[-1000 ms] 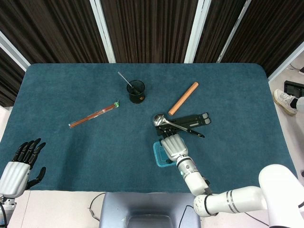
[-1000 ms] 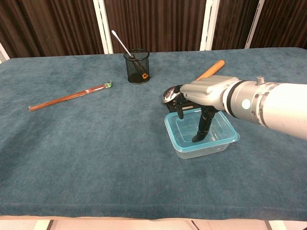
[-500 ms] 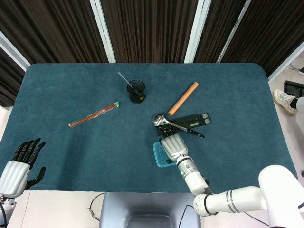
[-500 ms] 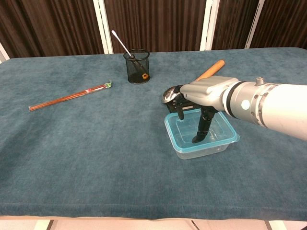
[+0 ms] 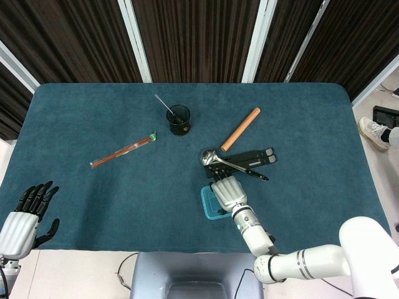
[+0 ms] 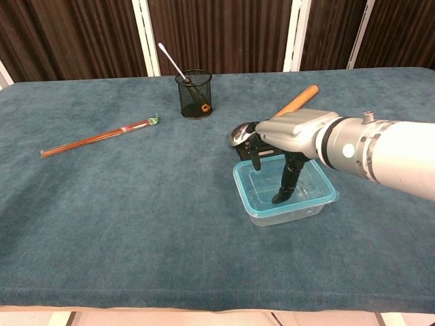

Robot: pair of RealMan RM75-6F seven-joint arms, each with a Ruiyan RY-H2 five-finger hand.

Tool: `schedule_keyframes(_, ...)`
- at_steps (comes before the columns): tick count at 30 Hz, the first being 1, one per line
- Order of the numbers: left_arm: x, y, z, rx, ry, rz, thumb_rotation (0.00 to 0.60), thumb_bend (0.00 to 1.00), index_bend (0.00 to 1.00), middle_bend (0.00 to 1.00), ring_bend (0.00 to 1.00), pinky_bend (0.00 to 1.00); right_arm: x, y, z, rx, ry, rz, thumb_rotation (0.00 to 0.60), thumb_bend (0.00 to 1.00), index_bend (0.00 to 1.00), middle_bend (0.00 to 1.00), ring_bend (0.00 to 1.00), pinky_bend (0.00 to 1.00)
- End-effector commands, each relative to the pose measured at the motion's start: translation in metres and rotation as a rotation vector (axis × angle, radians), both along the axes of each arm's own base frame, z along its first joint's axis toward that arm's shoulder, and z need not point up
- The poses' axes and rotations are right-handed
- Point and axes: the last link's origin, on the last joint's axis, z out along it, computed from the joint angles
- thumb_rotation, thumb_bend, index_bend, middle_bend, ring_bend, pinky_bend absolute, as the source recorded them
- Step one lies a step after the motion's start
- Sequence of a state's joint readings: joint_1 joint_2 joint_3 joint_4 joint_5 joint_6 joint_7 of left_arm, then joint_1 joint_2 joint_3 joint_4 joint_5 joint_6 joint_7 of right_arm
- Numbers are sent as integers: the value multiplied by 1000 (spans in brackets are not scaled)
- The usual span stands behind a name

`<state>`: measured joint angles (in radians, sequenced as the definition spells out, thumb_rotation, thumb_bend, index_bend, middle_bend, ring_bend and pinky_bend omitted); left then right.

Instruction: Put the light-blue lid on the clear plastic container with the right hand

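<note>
no brand, label or writing could be read on anything in either view; the right hand (image 6: pixel 289 146) hung palm-down over the clear plastic container (image 6: pixel 262 212), its silver back level and its dark fingers (image 6: pixel 285 183) pointing down onto the light-blue lid (image 6: pixel 321 195), which already sat on the container's rim; one fingertip looked to touch the lid's top, though real contact could not be told; the fingers were apart and clasped nothing; in the head view the same hand covered most of the container, only the lid's left edge showing near the front of the worktop (image 5: pixel 93 112); the left hand (image 5: pixel 24 218) was held off the worktop's front left corner, back upward, dark fingers spread and empty; the worktop was covered in a teal blue cloth; toward the back stood a black mesh pen cup (image 6: pixel 195 95) with a thin white-tipped stick leaning out of it; to its left lay a long reddish-orange stick (image 6: pixel 95 138) with a green end; just behind the container lay a metal spoon (image 5: pixel 209 156) across a flat black folding stand (image 5: pixel 252 159), and beyond them an orange wooden rod (image 5: pixel 240 129) lay at a slant; behind the worktop hung dark brown curtains (image 5: pixel 193 37) between white uprights; at the right edge of the head view a white shoe (image 5: pixel 374 132) rested on the floor
</note>
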<state>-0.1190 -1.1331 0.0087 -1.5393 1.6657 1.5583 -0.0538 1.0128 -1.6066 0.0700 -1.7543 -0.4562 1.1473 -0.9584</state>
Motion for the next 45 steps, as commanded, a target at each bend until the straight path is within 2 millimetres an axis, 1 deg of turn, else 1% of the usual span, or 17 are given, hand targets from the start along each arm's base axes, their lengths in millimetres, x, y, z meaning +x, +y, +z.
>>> schedule_keyframes(1, 0, 0, 0, 0, 0, 0, 600, 442, 0, 0, 0, 84, 0, 0, 0, 0, 1, 0, 600, 153, 439, 112, 70, 151)
schedule_keyframes(11, 0, 0, 0, 1, 0, 0, 600, 442, 0, 0, 0, 84, -1, 0, 0, 3, 2, -2, 600, 154, 435, 112, 70, 151)
schedule_keyframes(15, 0, -1, 1, 3, -2, -1, 600, 442, 0, 0, 0, 84, 3, 0, 5, -5, -22, 0, 600, 154, 434, 112, 70, 152)
schedule_keyframes(18, -1, 0, 2, 6, -3, 0, 600, 442, 0, 0, 0, 84, 11, 1, 18, -26, -55, 22, 600, 154, 432, 112, 70, 153)
schedule_keyframes(24, 0, -1, 1, 5, 1, -1, 600, 441, 0, 0, 0, 84, 20, 7, 59, -91, -114, 71, 600, 154, 428, 112, 70, 153)
schedule_keyframes(25, 0, -2, 0, 5, 4, -3, 600, 441, 0, 0, 0, 84, 21, 9, 69, -106, -128, 79, 600, 154, 428, 112, 70, 153)
schedule_keyframes(30, 1, -3, -1, 10, 7, -4, 600, 441, 0, 0, 0, 84, 19, 23, 105, -157, -190, 103, 600, 153, 417, 112, 70, 160)
schedule_keyframes(33, 1, -3, 0, 17, 5, -4, 600, 442, 0, 0, 0, 84, 6, 38, 128, -214, -205, 127, 600, 153, 380, 111, 70, 160)
schedule_keyframes(35, 1, -4, 2, 25, 3, -5, 600, 441, 0, 0, 0, 84, -13, 52, 144, -258, -183, 138, 600, 154, 332, 104, 65, 160)
schedule_keyframes(36, 1, -4, 2, 28, 2, -4, 600, 441, 0, 0, 0, 84, -23, 60, 151, -274, -166, 138, 600, 153, 285, 86, 48, 156)
schedule_keyframes(38, 0, -4, 3, 34, 0, -1, 600, 442, 0, 0, 0, 84, -48, 77, 165, -317, -127, 128, 600, 154, 182, 38, 14, 136)
schedule_keyframes(39, 0, -4, 4, 36, 0, 1, 600, 442, 0, 0, 0, 84, -60, 84, 171, -338, -119, 121, 600, 154, 125, 15, 2, 112)
schedule_keyframes(40, 0, -4, 4, 39, 1, 2, 600, 442, 0, 0, 0, 84, -75, 94, 178, -366, -117, 109, 600, 154, 80, 3, 0, 85)
schedule_keyframes(42, 0, -4, 3, 38, 5, 3, 600, 441, 0, 0, 0, 84, -99, 108, 185, -406, -135, 79, 600, 154, 31, 0, 0, 41)
schedule_keyframes(43, 0, -4, 2, 36, 9, 4, 600, 441, 0, 0, 0, 84, -114, 117, 190, -436, -156, 60, 600, 154, 19, 0, 0, 23)
schedule_keyframes(45, 1, -4, 1, 33, 17, 1, 600, 441, 0, 0, 0, 84, -137, 129, 194, -474, -174, 39, 600, 154, 9, 0, 0, 2)
